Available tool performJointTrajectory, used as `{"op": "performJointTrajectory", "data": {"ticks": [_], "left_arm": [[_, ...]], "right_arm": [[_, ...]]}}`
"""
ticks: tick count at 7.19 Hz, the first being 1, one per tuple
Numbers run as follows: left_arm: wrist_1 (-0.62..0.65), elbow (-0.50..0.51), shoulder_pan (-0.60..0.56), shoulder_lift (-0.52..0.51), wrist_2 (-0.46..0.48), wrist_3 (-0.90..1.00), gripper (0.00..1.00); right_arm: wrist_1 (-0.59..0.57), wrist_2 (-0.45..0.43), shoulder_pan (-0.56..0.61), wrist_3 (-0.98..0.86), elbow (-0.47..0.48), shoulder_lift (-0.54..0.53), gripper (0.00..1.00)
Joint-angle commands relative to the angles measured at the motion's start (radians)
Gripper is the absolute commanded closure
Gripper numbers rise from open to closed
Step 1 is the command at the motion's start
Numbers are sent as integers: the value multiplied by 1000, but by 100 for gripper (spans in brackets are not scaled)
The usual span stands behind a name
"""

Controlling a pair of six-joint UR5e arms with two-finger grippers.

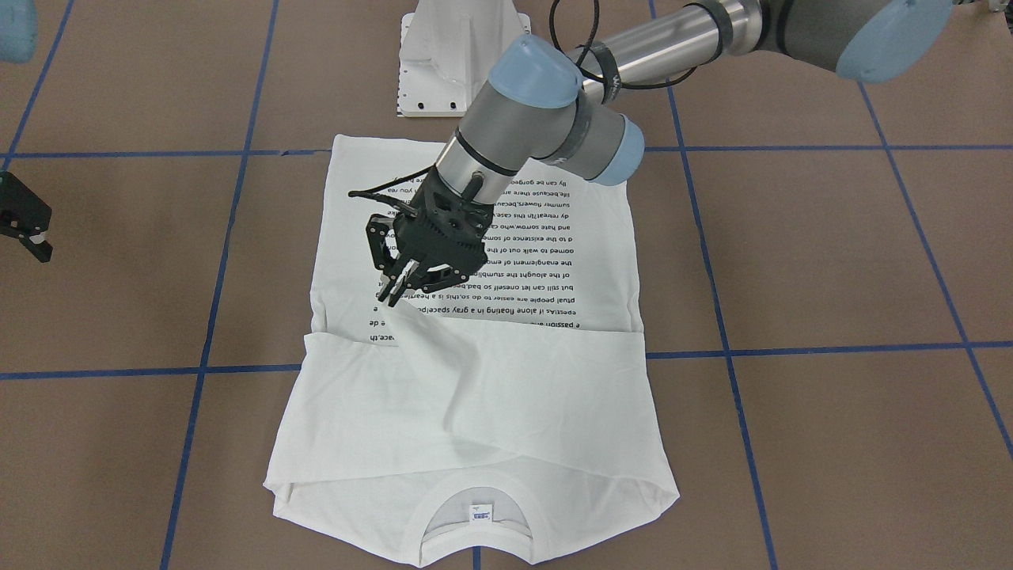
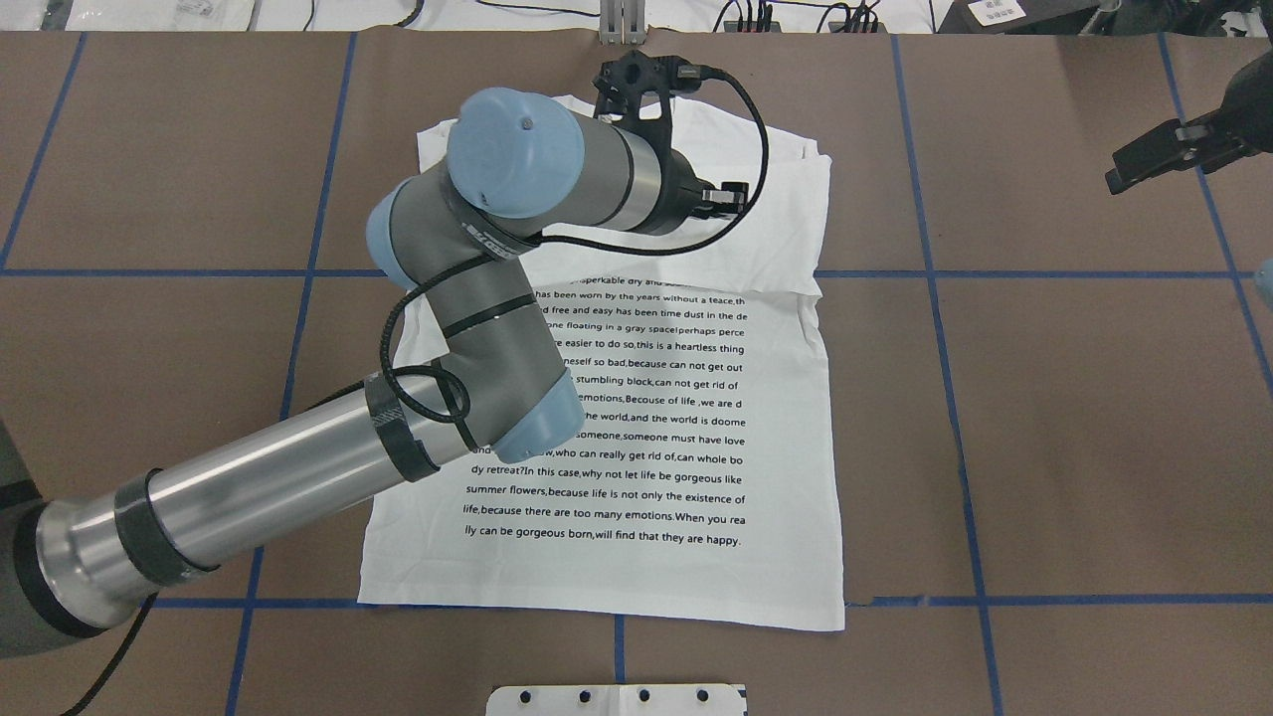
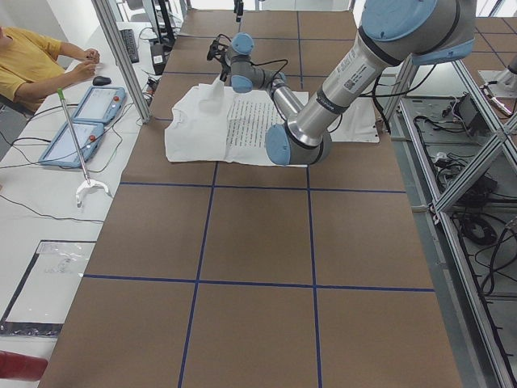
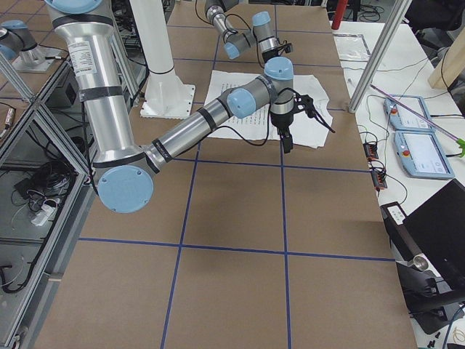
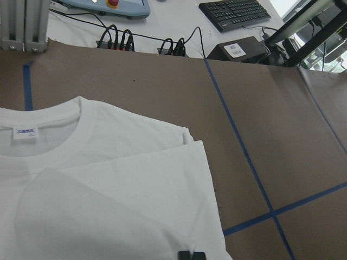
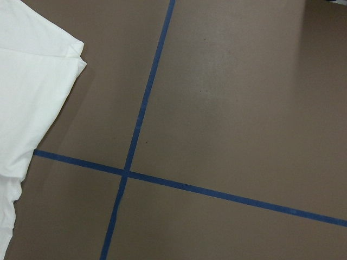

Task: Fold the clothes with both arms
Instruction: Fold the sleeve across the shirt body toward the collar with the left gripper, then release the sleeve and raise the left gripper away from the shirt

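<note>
- Front-facing view: my left hand (image 1: 393, 298) is pinched shut on a fold of the one white T-shirt (image 1: 475, 412). The cloth rises to a peak at its tips. The rest of the shirt lies flat on the bench (image 1: 831, 261) below and around that hand. The collar (image 1: 443, 497), with its one label (image 1: 480, 513), is well beyond the hand, on the operators' side.
- Same view: my right hand (image 1: 28, 226) is well apart from the shirt, off to its side. I cannot tell how wide it is.
- Overhead view: I cannot make out the left hand's tips at the wrist. The block of printed text (image 2: 646, 418) lies on the robot's side of that hand. The right hand (image 2: 1144, 164) hangs over bare bench, clear of the shirt's edge.
- Right side view: the right hand (image 4: 287, 142) points down, just beside the shirt's (image 4: 309, 131) near edge.
- Left wrist view: two dark tips, close together, sit on white cloth at the bottom edge (image 5: 191, 254). The collar is ahead of them.
- Right wrist view: one shirt corner (image 6: 32, 97) beside two crossing blue tape lines (image 6: 126, 173).
- Count: one shirt, two hands.
</note>
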Motion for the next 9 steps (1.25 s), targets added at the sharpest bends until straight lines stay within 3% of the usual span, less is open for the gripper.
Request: {"op": "performJointTrajectory", "data": {"ticks": [1, 3, 4, 6, 8, 9], "left_arm": [[-17, 33, 54, -14, 91, 10, 0], [121, -31, -5, 11, -13, 153, 0], [200, -118, -72, 85, -91, 259, 0], [210, -284, -236, 297, -247, 484, 0], [210, -300, -393, 405, -370, 733, 0], [202, -300, -451, 463, -423, 861, 0]], "right_arm": [[0, -1, -1, 1, -4, 8, 0], [2, -3, -35, 94, -10, 60, 0], [2, -21, -114, 228, -47, 150, 0], [-2, -218, -293, 414, -134, 308, 0], [-6, -365, -426, 513, -327, 515, 1], [-6, -438, -482, 567, -475, 644, 2]]}}
